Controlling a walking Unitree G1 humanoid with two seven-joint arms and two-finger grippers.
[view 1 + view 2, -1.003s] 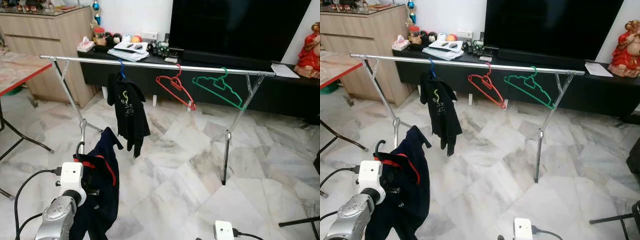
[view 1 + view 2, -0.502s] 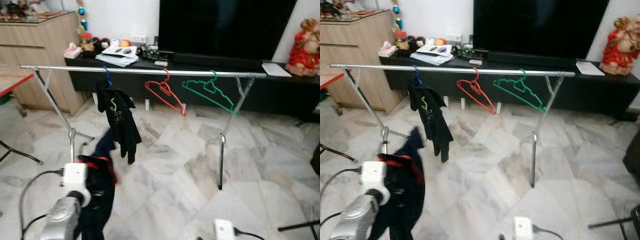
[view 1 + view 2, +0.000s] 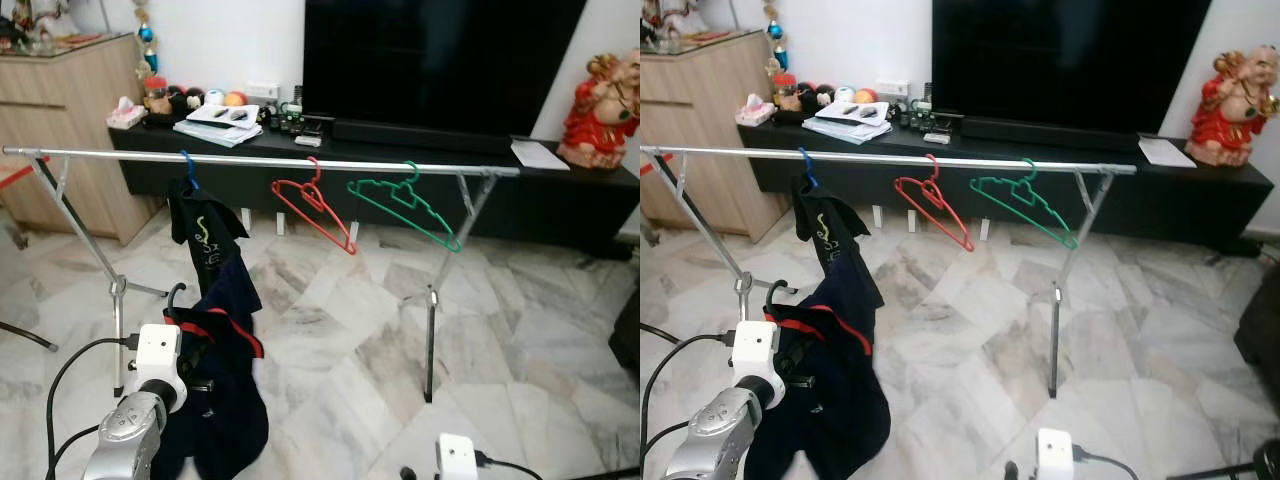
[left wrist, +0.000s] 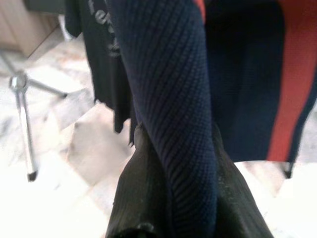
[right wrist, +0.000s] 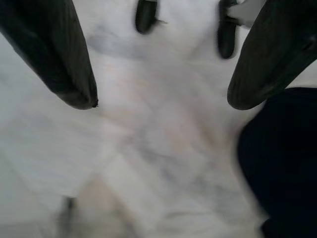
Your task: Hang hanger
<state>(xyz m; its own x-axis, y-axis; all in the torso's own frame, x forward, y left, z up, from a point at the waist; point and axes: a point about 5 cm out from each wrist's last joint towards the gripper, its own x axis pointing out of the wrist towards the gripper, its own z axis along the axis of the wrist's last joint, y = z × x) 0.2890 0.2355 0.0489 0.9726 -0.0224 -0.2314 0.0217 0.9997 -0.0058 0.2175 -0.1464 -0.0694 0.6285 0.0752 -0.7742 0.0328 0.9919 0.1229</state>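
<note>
In the left eye view a chrome clothes rail runs across the room on 2 crossed legs, its right end standing in front of the black TV console. A blue hanger with a black printed shirt hangs near the rail's left part, a bare red hanger sits near the middle, and a bare green hanger sits toward the right end; the stretch of rail left of the blue hanger is bare. The left gripper holds a navy garment with red trim on a black hanger, low and in front of the rail, overlapping the black shirt's hem; the hook is well below the bar. Open marble floor spreads under and right of the rail. In the right eye view the same layout shows, with a red figurine on the console's right end and a wooden cabinet beyond the rail's left end. In the left wrist view the 2 black fingers are clamped on a fold of the navy fabric, the black shirt and a rail foot behind. In the right wrist view the right gripper points at the floor, fingers spread wide apart and holding nothing, with dark cloth near 1 fingertip.
</note>
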